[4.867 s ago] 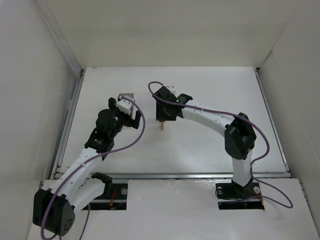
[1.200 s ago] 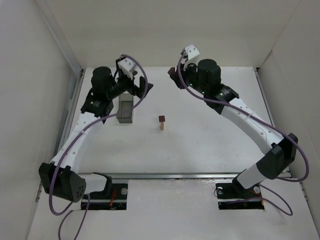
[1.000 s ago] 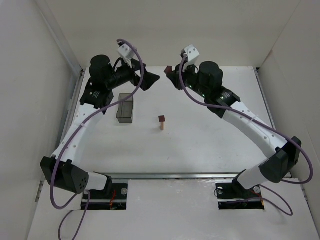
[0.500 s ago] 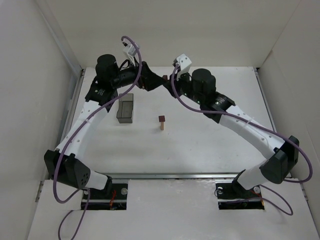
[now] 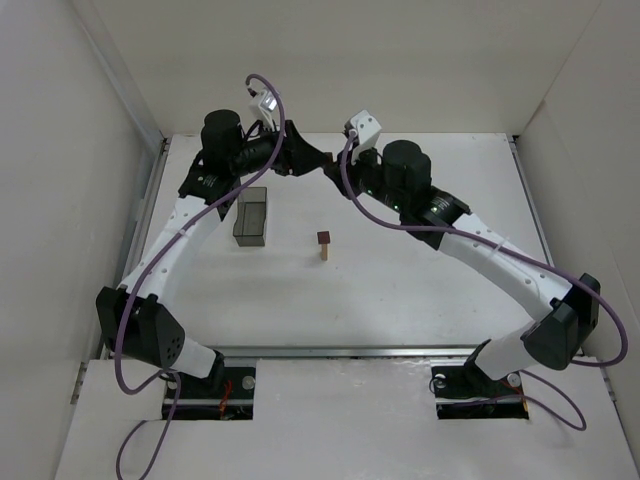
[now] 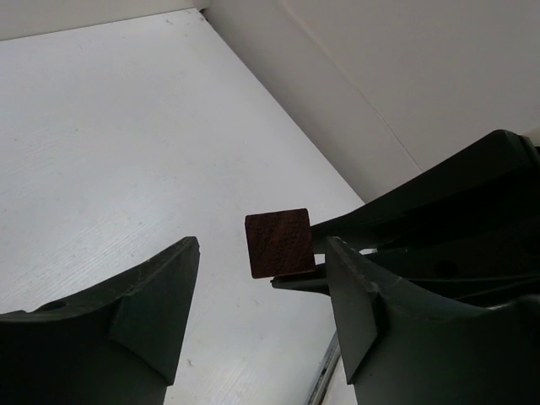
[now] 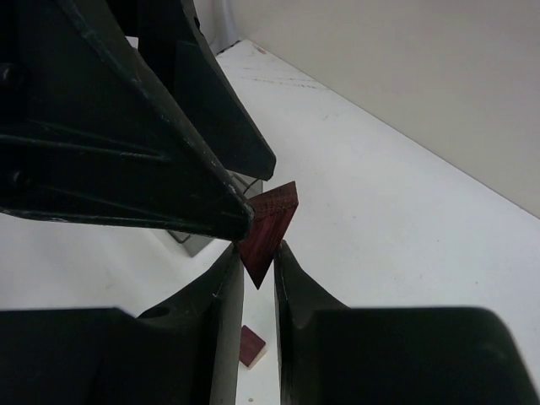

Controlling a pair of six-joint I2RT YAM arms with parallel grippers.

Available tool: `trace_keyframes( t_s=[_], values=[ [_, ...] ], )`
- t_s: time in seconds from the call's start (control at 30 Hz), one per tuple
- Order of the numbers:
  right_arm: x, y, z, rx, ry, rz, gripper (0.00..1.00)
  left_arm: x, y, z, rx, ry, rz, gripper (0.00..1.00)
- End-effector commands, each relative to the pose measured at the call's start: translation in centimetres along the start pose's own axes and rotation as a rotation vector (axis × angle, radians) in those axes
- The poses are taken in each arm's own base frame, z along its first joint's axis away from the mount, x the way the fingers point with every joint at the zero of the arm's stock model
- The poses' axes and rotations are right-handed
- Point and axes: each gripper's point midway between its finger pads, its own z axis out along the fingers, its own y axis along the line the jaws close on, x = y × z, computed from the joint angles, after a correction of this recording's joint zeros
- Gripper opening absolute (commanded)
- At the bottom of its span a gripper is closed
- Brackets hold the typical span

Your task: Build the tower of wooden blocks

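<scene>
The wood block tower [image 5: 323,246] stands mid-table: a slim tan upright piece with a small dark reddish-brown block on top, whose top also shows in the right wrist view [image 7: 251,346]. High above the table's far part, my right gripper [image 7: 257,257] is shut on another reddish-brown block [image 7: 268,226]. My left gripper [image 6: 263,253] meets it tip to tip, its fingers [image 6: 156,308] either side of that same block [image 6: 278,243], with a gap showing on the left side. In the top view the two grippers [image 5: 318,163] overlap.
A dark translucent rectangular bin [image 5: 251,217] stands left of the tower, below the left arm. White walls [image 5: 110,120] enclose the table on the left, far and right sides. A metal rail [image 5: 350,350] runs along the near edge.
The left gripper swung right to meet the right gripper and its jaws narrowed around the held block. The right gripper closed on the block and rose.
</scene>
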Motion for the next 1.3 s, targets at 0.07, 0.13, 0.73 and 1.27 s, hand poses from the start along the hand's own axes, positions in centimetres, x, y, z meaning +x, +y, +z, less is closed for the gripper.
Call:
trace_keyframes(
  t_s=[0.07, 0.13, 0.73, 1.27],
  values=[
    [-3.0, 0.3, -1.1, 0.0, -0.088, -0.01, 0.0, -0.4, -1.6, -0.3, 0.072, -0.019, 0.02, 0.57],
    [-3.0, 0.3, -1.1, 0.0, -0.088, -0.01, 0.0, -0.1, -1.4, -0.2, 0.068, -0.011, 0.0, 0.54],
    [-2.6, 1.5, 0.2, -0.041, -0.07, -0.012, 0.0, 0.6, -1.3, 0.0, 0.089, 0.01, 0.003, 0.11],
    [1.4, 2.2, -1.6, -0.078, 0.083, -0.007, 0.9, 2.7, 2.2, -1.7, -0.062, 0.16, 0.326, 0.0]
  ],
)
